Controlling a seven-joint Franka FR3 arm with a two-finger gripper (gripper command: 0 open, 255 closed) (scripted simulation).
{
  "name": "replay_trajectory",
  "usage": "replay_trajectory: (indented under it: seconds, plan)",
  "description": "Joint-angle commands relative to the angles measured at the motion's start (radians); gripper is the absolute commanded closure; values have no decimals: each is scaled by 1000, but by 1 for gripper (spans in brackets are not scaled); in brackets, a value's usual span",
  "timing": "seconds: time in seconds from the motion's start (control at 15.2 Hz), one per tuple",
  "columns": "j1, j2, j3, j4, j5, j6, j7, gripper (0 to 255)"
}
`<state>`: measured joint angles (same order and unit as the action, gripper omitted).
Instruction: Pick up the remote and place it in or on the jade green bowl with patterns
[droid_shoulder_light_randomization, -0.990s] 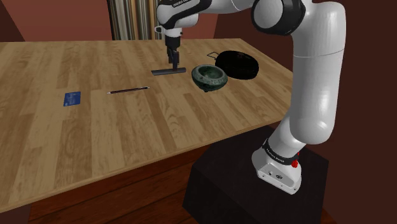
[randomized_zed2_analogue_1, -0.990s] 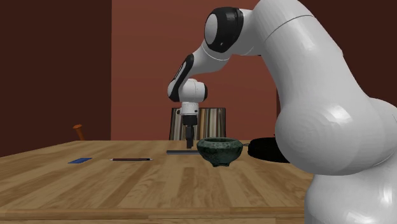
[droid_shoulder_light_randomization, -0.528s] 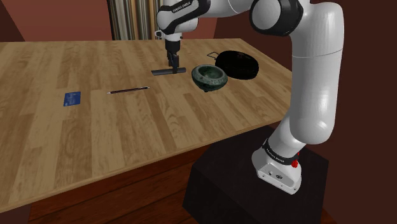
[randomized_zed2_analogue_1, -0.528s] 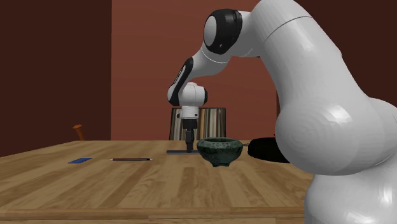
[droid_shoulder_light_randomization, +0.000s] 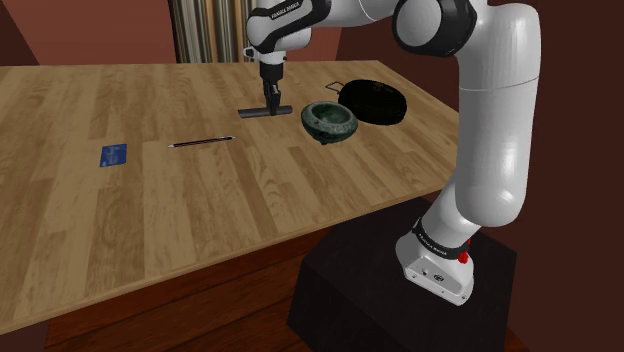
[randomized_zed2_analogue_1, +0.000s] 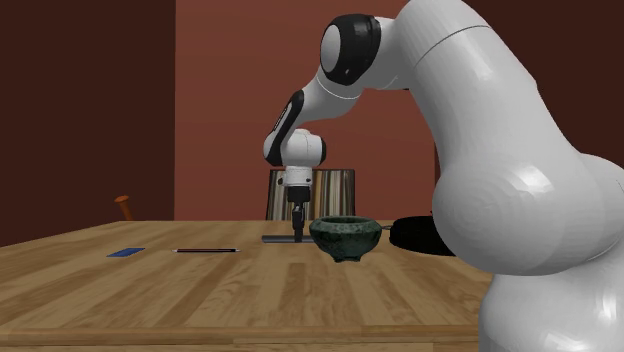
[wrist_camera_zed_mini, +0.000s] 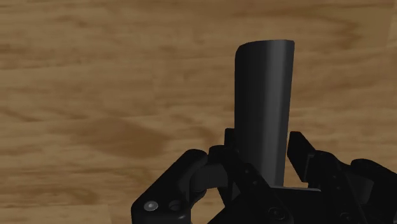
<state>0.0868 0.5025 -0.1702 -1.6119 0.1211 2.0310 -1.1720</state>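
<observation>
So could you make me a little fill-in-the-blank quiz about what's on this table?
The black gripper is shut on the dark ____. The patterned bowl beside it is ____ in colour. Between the blue card and the remote lies a thin ____.
Missing words: remote; green; pencil.

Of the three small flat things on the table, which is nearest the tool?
The dark remote, beside the green bowl: the tool clasps it. The pencil and the blue card lie apart.
</observation>
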Motion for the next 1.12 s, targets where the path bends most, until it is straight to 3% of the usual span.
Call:
replay_trajectory:
  seconds: [0.0,0.26,1.06]
  plan:
    - [0,1,0,-1,0,-1,0,255]
    - [1,1,1,-3,0,0,0,255]
    - [2,-56,-6,76,-13,-134,11,255]
